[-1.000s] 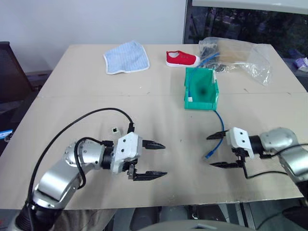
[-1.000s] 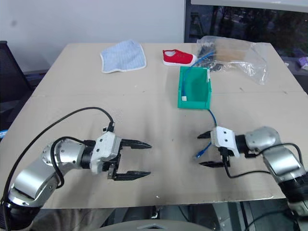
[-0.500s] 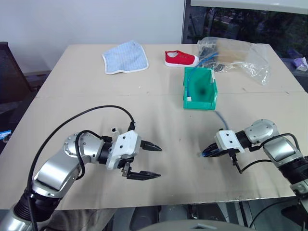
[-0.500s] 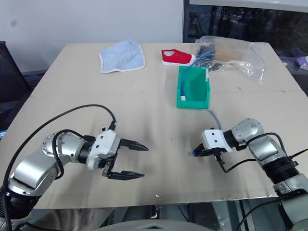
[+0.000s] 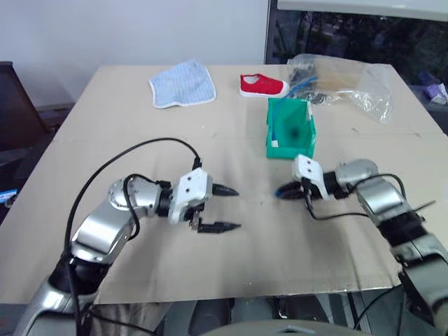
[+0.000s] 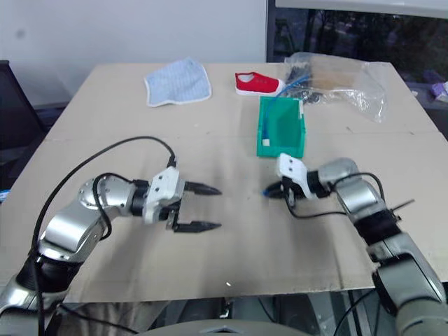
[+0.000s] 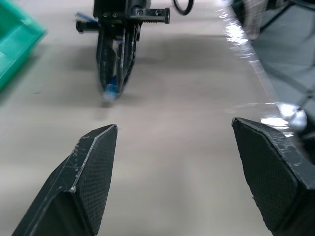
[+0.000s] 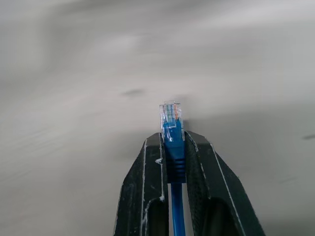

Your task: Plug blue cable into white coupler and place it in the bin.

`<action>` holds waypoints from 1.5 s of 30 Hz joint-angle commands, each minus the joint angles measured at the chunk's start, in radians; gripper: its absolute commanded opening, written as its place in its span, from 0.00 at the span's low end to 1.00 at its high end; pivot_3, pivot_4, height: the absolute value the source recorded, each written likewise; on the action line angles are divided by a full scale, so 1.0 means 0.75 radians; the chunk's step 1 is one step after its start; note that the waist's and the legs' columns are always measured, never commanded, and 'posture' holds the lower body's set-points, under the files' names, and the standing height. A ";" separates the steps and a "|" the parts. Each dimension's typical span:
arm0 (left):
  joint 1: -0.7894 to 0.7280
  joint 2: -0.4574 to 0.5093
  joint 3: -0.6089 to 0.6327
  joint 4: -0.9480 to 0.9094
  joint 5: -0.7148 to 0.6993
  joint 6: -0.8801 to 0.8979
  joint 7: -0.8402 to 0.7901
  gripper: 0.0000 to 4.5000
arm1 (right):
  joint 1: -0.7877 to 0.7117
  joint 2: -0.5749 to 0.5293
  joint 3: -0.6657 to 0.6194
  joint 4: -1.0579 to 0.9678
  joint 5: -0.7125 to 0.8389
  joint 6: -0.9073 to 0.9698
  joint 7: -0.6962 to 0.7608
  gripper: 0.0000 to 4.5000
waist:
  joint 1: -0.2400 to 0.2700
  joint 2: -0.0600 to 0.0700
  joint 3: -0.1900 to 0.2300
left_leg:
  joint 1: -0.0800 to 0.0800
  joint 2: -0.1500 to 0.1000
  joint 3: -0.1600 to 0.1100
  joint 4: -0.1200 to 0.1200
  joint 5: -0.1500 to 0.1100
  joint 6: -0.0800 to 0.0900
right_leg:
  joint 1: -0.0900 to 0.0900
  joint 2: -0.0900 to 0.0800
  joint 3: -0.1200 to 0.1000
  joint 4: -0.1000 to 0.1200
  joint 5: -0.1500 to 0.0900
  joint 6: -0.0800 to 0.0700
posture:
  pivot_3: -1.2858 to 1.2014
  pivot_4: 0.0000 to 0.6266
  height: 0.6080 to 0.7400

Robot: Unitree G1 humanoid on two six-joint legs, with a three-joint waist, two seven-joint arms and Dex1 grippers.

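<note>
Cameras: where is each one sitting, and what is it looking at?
Left eye, right eye: on the head, looking down over the table, both arms, the bin.
Left wrist: behind the open left gripper, facing the right gripper.
Right wrist: behind the right gripper, shut on the blue cable, plug sticking out.
Shared: both wrist views show the plug.
</note>
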 commanded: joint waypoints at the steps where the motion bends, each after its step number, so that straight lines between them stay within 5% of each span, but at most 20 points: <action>1: -0.146 -0.080 -0.083 0.126 0.112 -0.015 0.040 0.85 | -0.035 0.046 -0.031 0.091 -0.007 -0.039 -0.040 0.01 | 0.010 0.000 0.000 | -0.002 0.000 0.000 0.000 0.000 0.000 | -0.001 0.000 0.000 -0.001 0.000 0.000 | 0.52 0.24 1.00; 2: -0.187 -0.111 -0.101 0.174 0.140 -0.025 0.052 0.85 | -0.039 0.051 -0.044 0.100 -0.003 -0.053 -0.044 0.01 | 0.009 0.000 0.000 | -0.003 0.000 0.000 0.000 0.000 0.000 | -0.002 0.000 0.000 -0.002 0.000 0.000 | 0.52 0.24 1.00; 3: -0.224 -0.137 -0.118 0.219 0.165 -0.037 0.057 0.85 | -0.034 0.043 -0.059 0.088 0.007 -0.057 -0.033 0.19 | 0.008 0.000 0.000 | -0.005 0.000 0.001 0.000 0.000 0.000 | -0.003 0.000 0.000 -0.002 0.000 0.001 | 0.52 0.24 1.00; 6: -0.321 -0.221 -0.140 0.341 0.184 -0.076 0.040 0.85 | 0.017 0.002 -0.135 -0.005 0.057 -0.051 -0.044 0.47 | 0.009 0.000 0.000 | -0.006 0.000 0.001 0.000 0.000 0.000 | -0.004 0.000 0.000 -0.003 0.000 0.001 | 0.52 0.24 1.00; 11: -0.475 -0.345 -0.239 0.608 0.299 -0.259 -0.031 0.85 | 0.335 -0.055 -0.494 -0.463 0.327 0.115 -0.191 0.95 | 0.016 0.000 0.001 | -0.009 -0.001 0.000 -0.001 0.000 0.000 | -0.004 0.000 -0.002 -0.003 0.000 0.001 | 0.52 0.24 1.00; 18: -0.669 -0.496 -0.335 1.001 0.403 -0.389 -0.188 0.85 | 0.984 -0.062 -0.876 -1.029 0.638 0.289 -0.343 0.95 | 0.007 0.000 0.001 | -0.010 -0.002 -0.002 -0.001 0.000 0.000 | -0.004 0.001 -0.004 -0.002 -0.001 0.002 | 0.52 0.24 1.00; 31: -0.886 -0.649 -0.359 1.538 0.625 -0.655 -0.196 0.85 | 1.271 -0.073 -0.989 -1.238 0.731 0.290 -0.507 0.95 | -0.011 -0.003 0.002 | -0.006 -0.003 -0.003 0.001 0.000 0.001 | 0.000 0.004 0.005 -0.002 -0.001 0.002 | 0.52 0.24 1.00; 34: -0.899 -0.666 -0.345 1.590 0.639 -0.685 -0.196 0.66 | 1.291 -0.072 -0.975 -1.245 0.729 0.272 -0.521 0.96 | -0.007 -0.003 0.002 | -0.006 -0.003 -0.003 0.002 0.000 0.001 | 0.000 0.004 0.005 -0.002 -0.001 0.002 | 0.52 0.24 1.00; 39: -0.892 -0.694 -0.310 1.612 0.622 -0.649 -0.228 0.14 | 1.313 -0.073 -0.957 -1.262 0.744 0.258 -0.526 0.96 | -0.006 -0.003 0.002 | -0.006 -0.003 -0.004 0.001 0.000 0.001 | 0.000 0.004 0.005 -0.002 -0.001 0.002 | 0.52 0.24 1.00; 41: -0.881 -0.696 -0.294 1.591 0.606 -0.638 -0.263 0.01 | 1.316 -0.071 -0.946 -1.262 0.745 0.248 -0.527 0.96 | -0.004 -0.003 0.002 | -0.006 -0.003 -0.004 0.001 0.000 0.001 | 0.000 0.004 0.004 -0.002 -0.001 0.003 | 0.52 0.24 1.00; 45: -0.875 -0.721 -0.192 1.505 0.482 -0.459 -0.322 0.01 | 1.310 -0.030 -0.913 -1.258 0.823 0.291 -0.578 0.96 | -0.002 -0.003 0.002 | -0.007 -0.002 -0.004 0.001 0.000 0.001 | 0.000 0.004 0.004 -0.002 -0.001 0.003 | 0.52 0.24 1.00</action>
